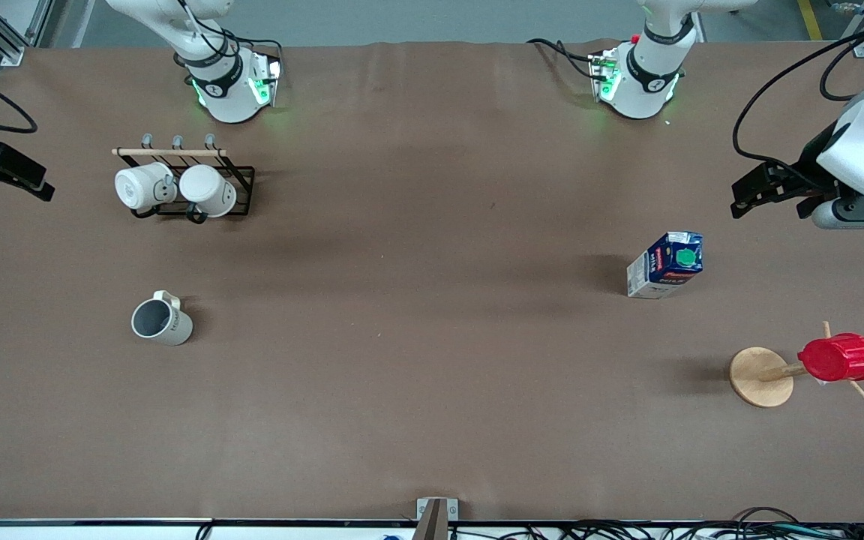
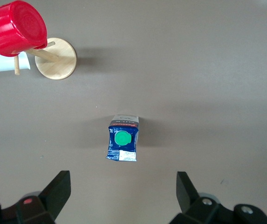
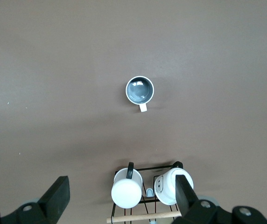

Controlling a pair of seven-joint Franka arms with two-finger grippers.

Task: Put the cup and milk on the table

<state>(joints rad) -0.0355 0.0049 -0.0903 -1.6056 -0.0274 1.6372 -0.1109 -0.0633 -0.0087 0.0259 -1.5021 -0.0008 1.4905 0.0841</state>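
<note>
Front view: cup [image 1: 161,320] and milk [image 1: 665,265] upright on table [image 1: 417,337]; both tools released, high at its ends.

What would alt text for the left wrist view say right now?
A milk carton stands upright on the brown table, alone between the open left claw and a wooden peg stand holding a red ribbed cup.

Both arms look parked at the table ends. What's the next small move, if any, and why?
Probably closing the right gripper. The cup and the milk both stand upright on the table, each apart from everything else. The left gripper is open above the milk, the right gripper open above the mug rack, neither touching anything. I'd judge the placing done.
</note>
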